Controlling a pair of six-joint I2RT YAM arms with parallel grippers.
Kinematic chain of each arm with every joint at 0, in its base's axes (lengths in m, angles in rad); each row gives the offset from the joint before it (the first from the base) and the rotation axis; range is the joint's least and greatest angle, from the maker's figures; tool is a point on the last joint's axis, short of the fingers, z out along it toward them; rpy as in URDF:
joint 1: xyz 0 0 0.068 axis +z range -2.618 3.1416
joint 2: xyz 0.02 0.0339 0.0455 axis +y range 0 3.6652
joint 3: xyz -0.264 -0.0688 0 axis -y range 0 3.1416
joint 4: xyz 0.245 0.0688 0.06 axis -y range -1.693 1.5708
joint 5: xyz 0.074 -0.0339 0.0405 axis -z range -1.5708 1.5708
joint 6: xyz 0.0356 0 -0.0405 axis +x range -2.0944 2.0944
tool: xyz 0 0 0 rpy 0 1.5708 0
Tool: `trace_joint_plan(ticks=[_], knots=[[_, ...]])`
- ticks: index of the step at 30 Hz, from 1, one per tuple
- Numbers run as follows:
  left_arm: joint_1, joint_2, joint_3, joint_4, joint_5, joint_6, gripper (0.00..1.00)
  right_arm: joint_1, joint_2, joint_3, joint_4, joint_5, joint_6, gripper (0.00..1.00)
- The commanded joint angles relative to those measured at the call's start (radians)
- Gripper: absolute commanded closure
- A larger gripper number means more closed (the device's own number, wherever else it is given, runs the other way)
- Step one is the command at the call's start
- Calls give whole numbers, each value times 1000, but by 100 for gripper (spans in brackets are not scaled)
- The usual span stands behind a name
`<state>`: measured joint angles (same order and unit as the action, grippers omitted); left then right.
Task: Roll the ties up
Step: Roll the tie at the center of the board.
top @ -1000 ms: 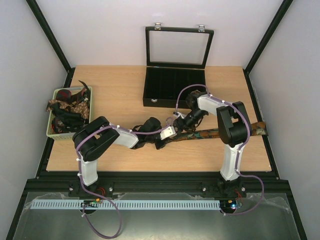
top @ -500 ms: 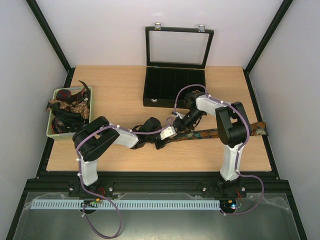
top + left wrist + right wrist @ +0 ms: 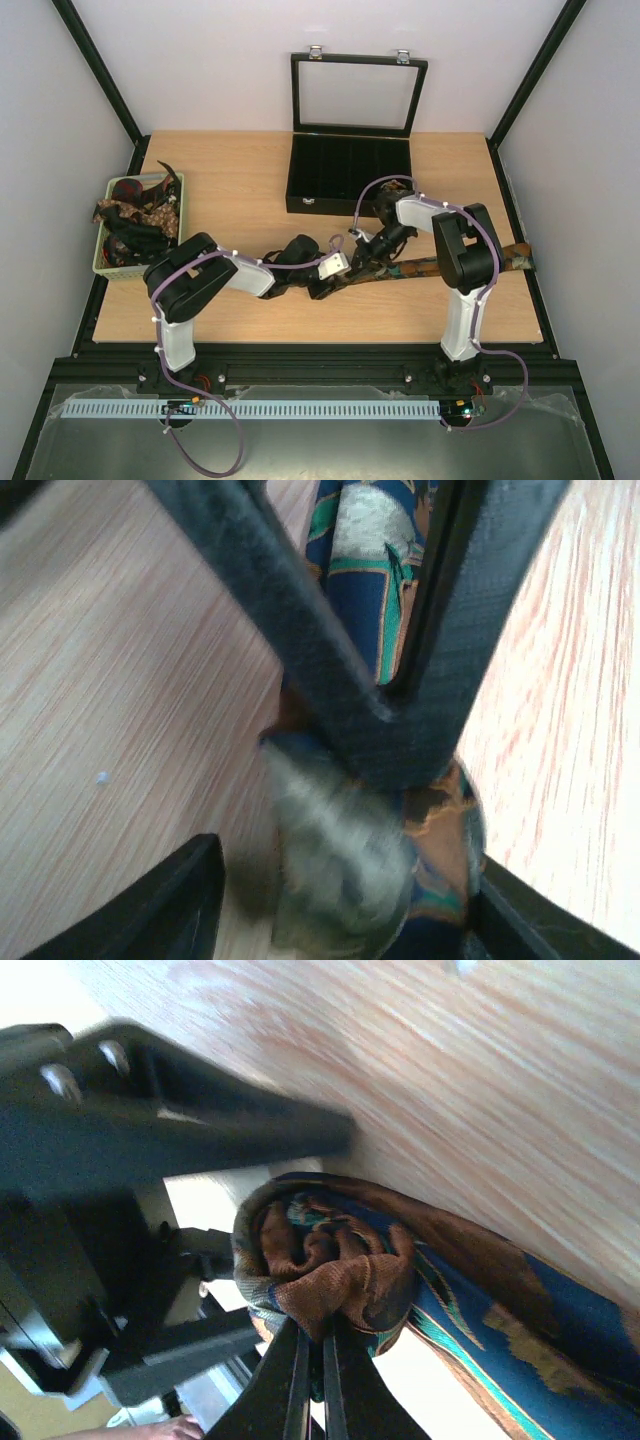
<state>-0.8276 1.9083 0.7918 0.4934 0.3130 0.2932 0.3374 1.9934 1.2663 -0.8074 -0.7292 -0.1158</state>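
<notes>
One tie, brown with blue and teal, lies across the table towards the right edge. Its left end is wound into a small roll. My right gripper is shut on the roll's inner fold. In the top view my right gripper meets my left gripper at that roll. In the left wrist view the roll sits between my wide-apart fingers, and my left gripper is open around it. The right gripper's dark fingers cross in front.
A pale green basket at the left edge holds several more ties. A black compartmented box with its glass lid raised stands at the back centre. Bare wood lies in front of the tie.
My right wrist has shifted slightly at the roll, first away and then back towards me. The left arm has stayed almost still.
</notes>
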Motion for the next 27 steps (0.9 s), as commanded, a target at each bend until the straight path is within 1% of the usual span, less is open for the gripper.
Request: trace_joint_plan(ticks=[1,3,5,9,12,15,23,27], knots=[[25,-31,-76,-63,11,-14,35,-41,26,-72,-22,15,-29,99],[28,-67,-96,10,32,-25,29,-60,41,-84,-14,20,-38,99],[29,-76,-105,52,59,-35,26,-80,58,-89,-10,27,-50,99],[22,-46,-107,117,89,-37,24,-112,93,-80,-7,54,-61,99],[14,-16,-109,173,84,-27,23,-125,110,-72,-6,82,-71,99],[3,19,-86,213,86,-20,23,-133,129,-61,-6,98,-70,99],[-24,142,38,236,96,-30,28,-132,150,-48,7,109,-70,99],[-37,180,81,222,99,-30,35,-133,153,-52,18,99,-63,99]])
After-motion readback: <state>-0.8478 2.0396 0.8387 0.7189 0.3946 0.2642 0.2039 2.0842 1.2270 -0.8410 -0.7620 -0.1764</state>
